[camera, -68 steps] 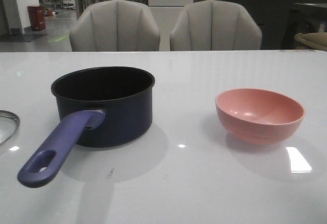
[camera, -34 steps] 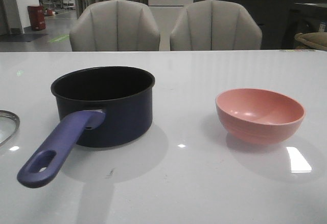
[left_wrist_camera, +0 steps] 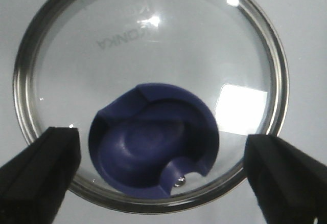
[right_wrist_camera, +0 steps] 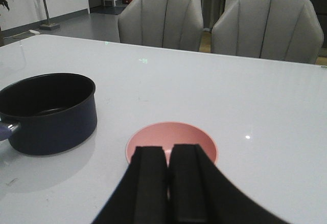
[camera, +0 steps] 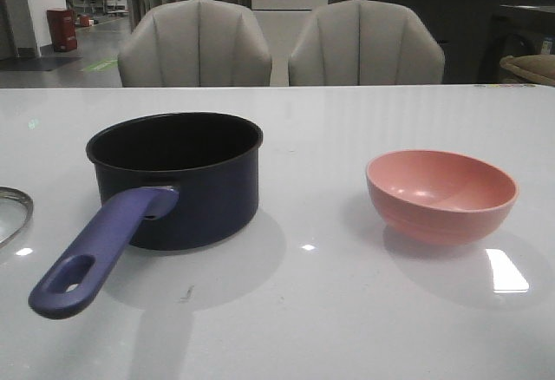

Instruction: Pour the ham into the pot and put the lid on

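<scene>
Left fingers (left_wrist_camera: 163,175) spread wide apart, hovering right over the lid (left_wrist_camera: 150,93) — one finger (left_wrist_camera: 38,165) at each side of the rim, dark blue knob (left_wrist_camera: 153,155) sitting in the gap between them. No contact visible between fingers and lid. The lid lies flat on the white bench (camera: 347,311), knob up; in the front view only a sliver of its rim (camera: 16,211) shows at the frame edge, beside the pot handle.

Right fingers (right_wrist_camera: 168,183) pressed together, nothing held between them. Just beyond their tips sits the pink bowl (right_wrist_camera: 171,139), partly hidden by them; front view shows the bowl (camera: 440,193) upright, its visible inside bare.

Pot (camera: 176,176) — dark navy, upright on the bench, well apart from the bowl, off to one side of the right fingers as seen in the right wrist view (right_wrist_camera: 47,111). Its purple-blue handle (camera: 95,245) points toward the robot, oval hole near the end. Pot interior dark; ham cannot be made out in any view, can't tell whether it's inside.

Two grey chairs (camera: 195,42) stand behind the bench.
</scene>
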`<state>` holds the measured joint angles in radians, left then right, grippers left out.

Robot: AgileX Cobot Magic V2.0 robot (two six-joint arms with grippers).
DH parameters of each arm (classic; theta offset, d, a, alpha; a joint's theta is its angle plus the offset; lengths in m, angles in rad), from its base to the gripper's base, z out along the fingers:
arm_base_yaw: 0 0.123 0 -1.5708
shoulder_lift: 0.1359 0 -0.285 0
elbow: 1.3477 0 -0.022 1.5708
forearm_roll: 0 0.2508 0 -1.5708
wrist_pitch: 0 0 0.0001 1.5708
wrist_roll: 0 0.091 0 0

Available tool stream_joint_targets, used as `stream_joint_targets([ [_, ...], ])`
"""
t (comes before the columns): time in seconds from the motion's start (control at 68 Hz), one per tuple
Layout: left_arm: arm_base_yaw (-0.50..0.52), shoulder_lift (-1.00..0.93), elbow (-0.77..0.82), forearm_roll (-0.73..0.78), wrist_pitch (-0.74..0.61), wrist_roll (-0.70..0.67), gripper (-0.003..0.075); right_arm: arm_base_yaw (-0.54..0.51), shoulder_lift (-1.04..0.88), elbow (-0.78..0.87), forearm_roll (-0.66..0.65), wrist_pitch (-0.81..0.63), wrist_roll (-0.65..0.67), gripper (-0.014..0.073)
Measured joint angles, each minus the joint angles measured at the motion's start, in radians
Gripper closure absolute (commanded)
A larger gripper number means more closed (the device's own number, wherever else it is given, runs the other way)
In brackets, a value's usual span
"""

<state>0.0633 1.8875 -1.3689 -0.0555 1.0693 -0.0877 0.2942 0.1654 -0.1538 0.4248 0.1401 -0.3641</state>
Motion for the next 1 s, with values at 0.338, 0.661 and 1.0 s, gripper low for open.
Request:
stream_joint_targets([
  [0.338,0.000,0.060,-0.038,0.000,-0.004,0.000,0.0160,0.000,0.000,0.000,0.000,0.000,0.000,0.0435],
  [0.661,0.000,0.062,-0.046,0.005,0.004,0.002,0.0494,0.000,0.000,0.000,0.000,0.000,0.000,0.0435],
  [1.0,0.000,0.071,-0.106,0.005,0.044,0.002,0.0514,0.000,0.000,0.000,0.000,0.000,0.000,0.0435],
])
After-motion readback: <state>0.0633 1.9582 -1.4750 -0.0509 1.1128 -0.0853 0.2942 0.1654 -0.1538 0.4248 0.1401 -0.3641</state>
